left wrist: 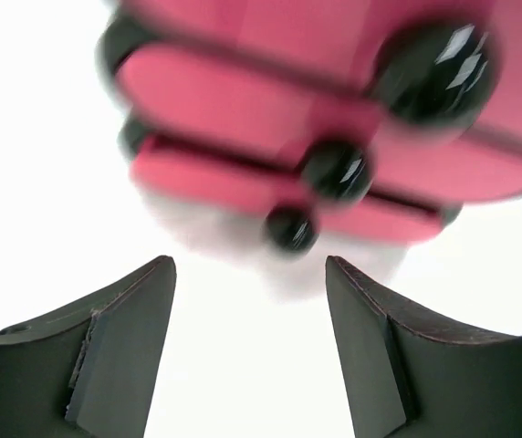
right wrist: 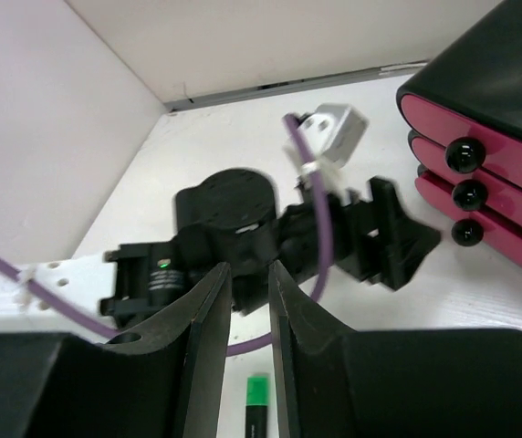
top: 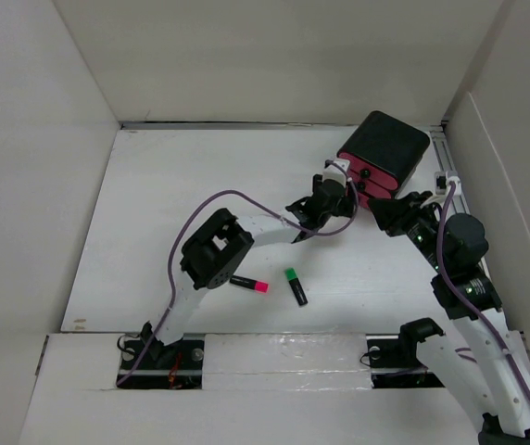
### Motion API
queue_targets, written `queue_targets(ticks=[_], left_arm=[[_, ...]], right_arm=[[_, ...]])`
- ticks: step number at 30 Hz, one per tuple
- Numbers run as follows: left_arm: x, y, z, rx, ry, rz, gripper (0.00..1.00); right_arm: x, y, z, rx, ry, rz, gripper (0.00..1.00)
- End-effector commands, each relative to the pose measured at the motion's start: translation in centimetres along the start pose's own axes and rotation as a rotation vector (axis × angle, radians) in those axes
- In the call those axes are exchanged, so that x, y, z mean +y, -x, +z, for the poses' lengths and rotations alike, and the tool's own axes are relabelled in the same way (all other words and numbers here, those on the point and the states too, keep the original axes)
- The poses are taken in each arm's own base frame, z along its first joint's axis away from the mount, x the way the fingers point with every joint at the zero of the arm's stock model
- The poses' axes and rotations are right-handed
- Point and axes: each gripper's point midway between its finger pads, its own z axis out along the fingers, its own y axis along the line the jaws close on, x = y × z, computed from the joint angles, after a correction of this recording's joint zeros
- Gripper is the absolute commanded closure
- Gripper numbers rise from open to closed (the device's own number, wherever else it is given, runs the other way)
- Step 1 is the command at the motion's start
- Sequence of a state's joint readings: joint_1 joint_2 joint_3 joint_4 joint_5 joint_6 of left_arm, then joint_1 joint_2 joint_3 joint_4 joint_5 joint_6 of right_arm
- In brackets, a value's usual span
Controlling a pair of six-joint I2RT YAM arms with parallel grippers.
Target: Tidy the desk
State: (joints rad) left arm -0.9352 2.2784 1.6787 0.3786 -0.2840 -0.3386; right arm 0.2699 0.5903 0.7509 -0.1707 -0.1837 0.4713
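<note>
The white desk (top: 172, 204) holds a black box with pink drawers (top: 383, 153) at the back right. My left gripper (top: 341, 185) is open and empty right in front of the drawer fronts. In the left wrist view its jaws (left wrist: 250, 274) stand wide apart just short of the lowest black knob (left wrist: 290, 228). My right gripper (top: 385, 215) hovers beside the box. Its jaws (right wrist: 250, 266) are a narrow gap apart with nothing between them. A pink-capped marker (top: 248, 284) and a green-capped marker (top: 296, 286) lie near the front middle.
White panel walls enclose the desk on three sides. A metal rail (top: 450, 176) runs along the right edge. The left arm's purple cable (top: 209, 199) loops over the desk. In the right wrist view the green-capped marker (right wrist: 257, 406) lies below the jaws.
</note>
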Motion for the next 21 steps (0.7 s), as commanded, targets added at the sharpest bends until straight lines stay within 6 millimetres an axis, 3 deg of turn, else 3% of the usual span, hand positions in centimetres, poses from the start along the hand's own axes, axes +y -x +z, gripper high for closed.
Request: queue_targets(ticks=[1,5,6,9,10,11,13,15,16,17,21], left_arm=[[-1.0,8.8,-5.2,-0.204,-0.052,-0.09,0.38],[-0.5,8.0,-7.0,-0.191,-0.078,-0.081,0.36],[-0.8,6.4,-6.8,-0.142,-0.107,-0.047,0.38],[-0.8,3.9,-5.7,-0.063,-0.118,0.0,0.45],[-1.1,3.2,-4.7,-0.043,-0.122,0.01,0.48],[-1.1,2.1,-4.2,-0.001,-0.122,0.028,0.55],[-1.6,1.2,-2.8,0.022,-0.136,0.042,0.59],[-1.7,0.4,-2.2,0.047,-0.138,0.048,0.61],[-2.1,1.0,-1.8,0.035,-0.144,0.046,0.61],[-1.9,0.0,-1.3,0.054,-0.137,0.051,0.6],[-1.9,-0.5,0.0,0.061,-0.121,0.057,0.53]], right_arm=[[0.7,1.1,0.4,-0.045,0.029,-0.007,0.71],[0.9,0.8,0.6,-0.033,0.042,-0.002,0.71],[0.8,0.7,0.7,-0.033,0.04,0.0,0.71],[0.8,0.6,0.8,-0.04,0.045,0.007,0.76],[0.8,0.6,0.9,-0.042,0.047,0.008,0.86],[0.6,0.4,1.0,-0.036,0.045,0.009,0.91],[0.5,0.3,1.2,-0.03,0.042,0.009,0.96],[0.5,0.5,1.2,-0.033,0.036,0.005,0.96],[0.5,0.6,1.1,-0.036,0.036,0.003,0.95],[0.6,0.8,0.9,-0.048,0.034,0.003,0.93],[0.6,1.0,0.8,-0.053,0.031,0.001,0.85]])
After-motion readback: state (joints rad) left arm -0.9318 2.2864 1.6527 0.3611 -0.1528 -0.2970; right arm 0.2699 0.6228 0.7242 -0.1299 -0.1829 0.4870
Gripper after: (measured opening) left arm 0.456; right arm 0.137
